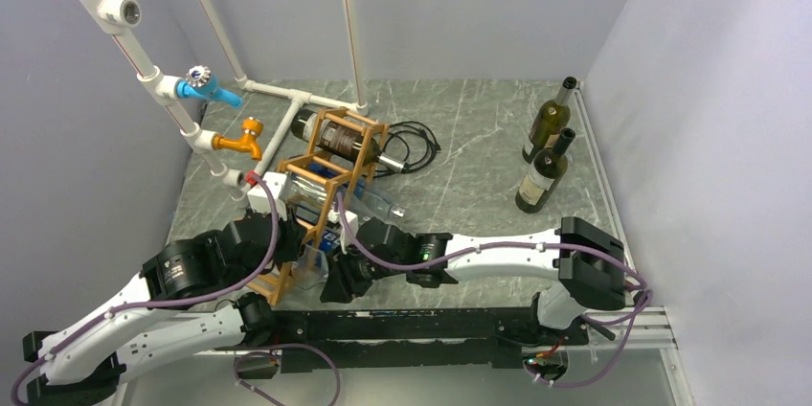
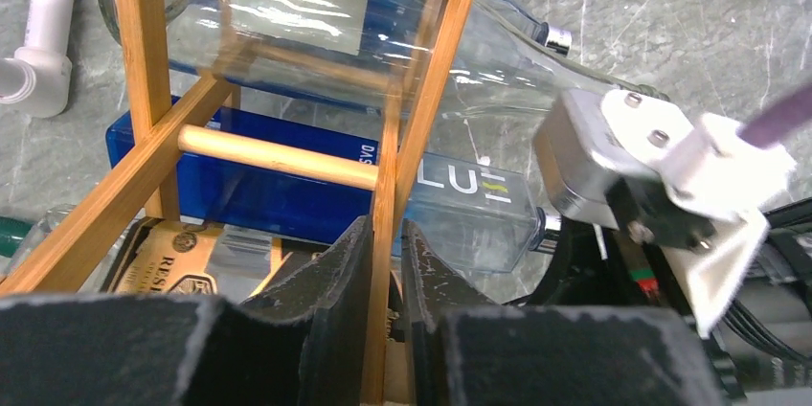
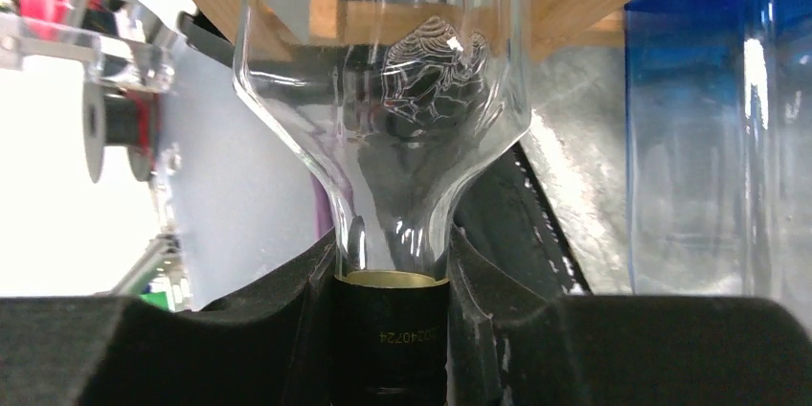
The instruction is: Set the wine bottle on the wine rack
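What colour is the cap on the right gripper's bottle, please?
Black cap, gold-rimmed; right wrist view.

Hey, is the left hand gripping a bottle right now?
No, the left hand is closed on a wooden upright of the wine rack, not on glass.

White pipes (image 1: 122, 37), blue tap (image 1: 206, 90), perhaps cable (image 1: 414, 143)

The wine rack (image 2: 278, 155) is orange-brown wood. The bench (image 1: 469, 186) is grey-green, veined pale like marble. The clear wine bottle (image 3: 383, 90) bears an embossed figure, a gold band and a black cap. A blue bottle (image 2: 287, 200) carries white lettering. A dark green bottle (image 1: 542, 174) wears a cream label.
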